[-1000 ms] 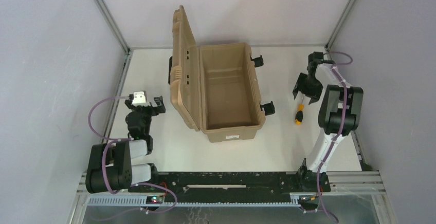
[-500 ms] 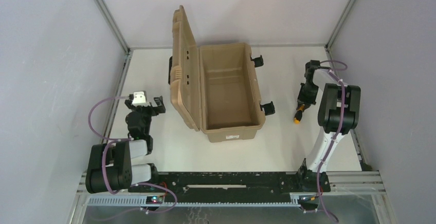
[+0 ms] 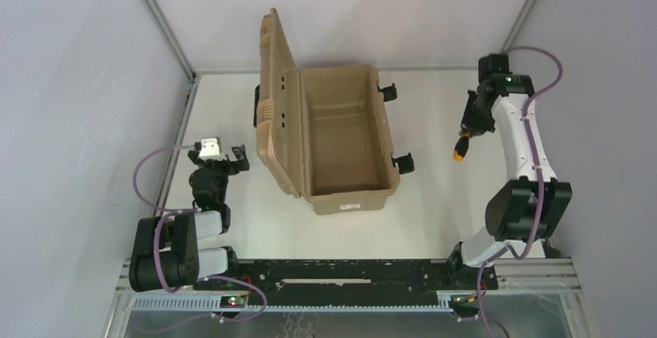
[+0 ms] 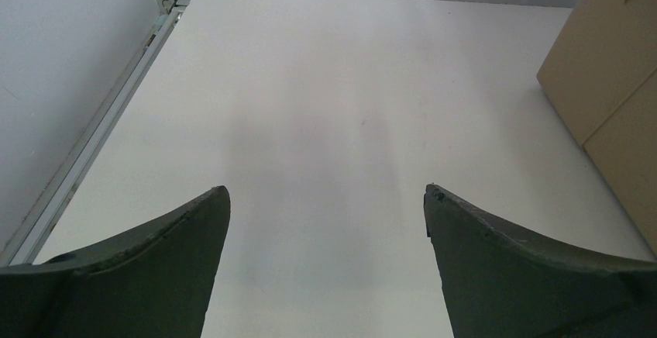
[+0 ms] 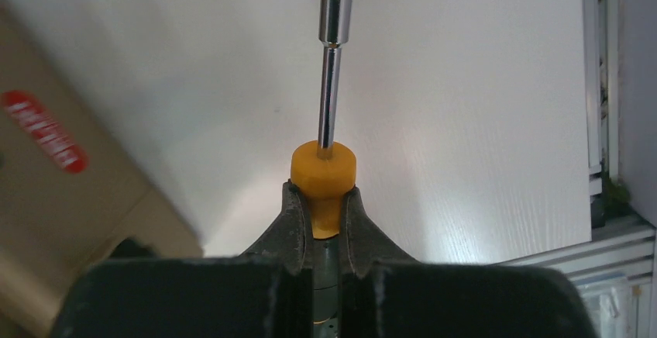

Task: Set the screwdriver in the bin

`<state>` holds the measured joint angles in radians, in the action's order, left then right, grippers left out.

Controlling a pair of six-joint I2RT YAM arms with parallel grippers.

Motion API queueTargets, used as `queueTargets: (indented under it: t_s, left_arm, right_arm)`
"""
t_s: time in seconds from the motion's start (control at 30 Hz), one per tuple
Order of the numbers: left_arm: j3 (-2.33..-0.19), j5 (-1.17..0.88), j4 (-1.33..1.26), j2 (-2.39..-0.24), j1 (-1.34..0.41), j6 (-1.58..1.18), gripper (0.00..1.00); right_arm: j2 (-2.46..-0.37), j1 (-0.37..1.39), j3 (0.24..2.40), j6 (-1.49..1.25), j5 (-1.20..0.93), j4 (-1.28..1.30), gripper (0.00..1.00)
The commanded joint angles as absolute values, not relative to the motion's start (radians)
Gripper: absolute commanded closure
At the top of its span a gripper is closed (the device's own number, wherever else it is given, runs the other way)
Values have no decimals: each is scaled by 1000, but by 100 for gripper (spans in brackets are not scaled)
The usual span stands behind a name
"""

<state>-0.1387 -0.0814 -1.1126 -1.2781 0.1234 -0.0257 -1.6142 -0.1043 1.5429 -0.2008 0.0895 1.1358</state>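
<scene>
Right fingers (image 5: 293,222) clamp screwdriver (image 5: 324,169) handle, seemingly off table (image 3: 434,222); left gripper (image 4: 325,191) spread wide

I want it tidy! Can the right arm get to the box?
Probably yes. The bin has its lid up on the opposite side, and only bare table lies between it and the right fingers gripping the screwdriver.

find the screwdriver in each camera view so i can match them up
Top external: screwdriver right of the bin, in the right gripper.
Left wrist: not in it.
Right wrist: centre, handle clamped between the fingers, shaft pointing up the picture.
Shared landmark: the bin, left edge of right wrist, right edge of left wrist.
</scene>
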Motion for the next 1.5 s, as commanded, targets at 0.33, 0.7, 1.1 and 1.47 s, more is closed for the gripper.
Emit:
queueTargets:
  t_s: [0.33, 0.7, 1.1, 1.47]
  left_arm:
    - [-159, -72, -1141, -1266, 118, -5, 0]
    - [-159, -72, -1141, -1267, 118, -5, 0]
    - [-158, -73, -1141, -1268, 119, -6, 0]
    - [-158, -72, -1141, -1267, 118, -6, 0]
  right_arm:
    - [-1704, 601, 2175, -212, 146, 1282, 100]
    - [-2061, 719, 2159, -156, 195, 1072, 100]
    - [-2332, 623, 2071, -275, 101, 933, 100]
    - [-2333, 601, 2108, -273, 41, 946, 1]
